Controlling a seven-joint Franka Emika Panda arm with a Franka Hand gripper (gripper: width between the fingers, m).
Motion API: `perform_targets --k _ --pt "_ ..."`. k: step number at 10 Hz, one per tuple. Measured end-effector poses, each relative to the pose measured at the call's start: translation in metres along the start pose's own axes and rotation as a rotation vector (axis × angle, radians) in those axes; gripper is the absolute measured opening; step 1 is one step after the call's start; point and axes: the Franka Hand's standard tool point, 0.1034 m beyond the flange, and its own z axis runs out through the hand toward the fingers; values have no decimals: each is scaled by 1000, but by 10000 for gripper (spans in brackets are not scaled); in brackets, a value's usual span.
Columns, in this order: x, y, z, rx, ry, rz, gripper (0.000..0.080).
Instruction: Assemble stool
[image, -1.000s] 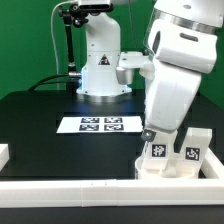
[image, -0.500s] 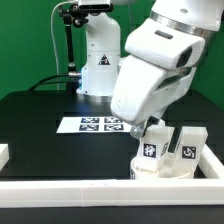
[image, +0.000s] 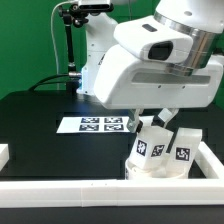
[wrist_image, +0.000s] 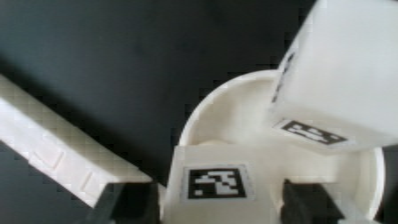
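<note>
Stool seat (image: 152, 167) carries two tagged legs (image: 181, 149); the gripper (wrist_image: 217, 196) fingers pinch one leg (wrist_image: 217, 180).

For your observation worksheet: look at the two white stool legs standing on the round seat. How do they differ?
In the exterior view, the nearer leg stands between the gripper's fingers and leans slightly; the farther leg stands free, to the exterior view's right. Their marker tags show different patterns. Both are white, chunky and sit on the seat disc.

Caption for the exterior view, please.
Claw lowered over a tagged white stool leg standing on the round seat, a second leg beside it, near the border rail.
</note>
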Motion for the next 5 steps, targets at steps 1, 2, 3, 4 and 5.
perform_targets --k 1,2,3,4,5 --pt "0 0 0 1 -2 74 334" --pt "-2 -1 0 21 -7 155 334" --pt "-5 2 2 65 -6 243 334" --pt "-6 3 2 105 -1 330 334" --pt "-5 4 2 142 7 418 334"
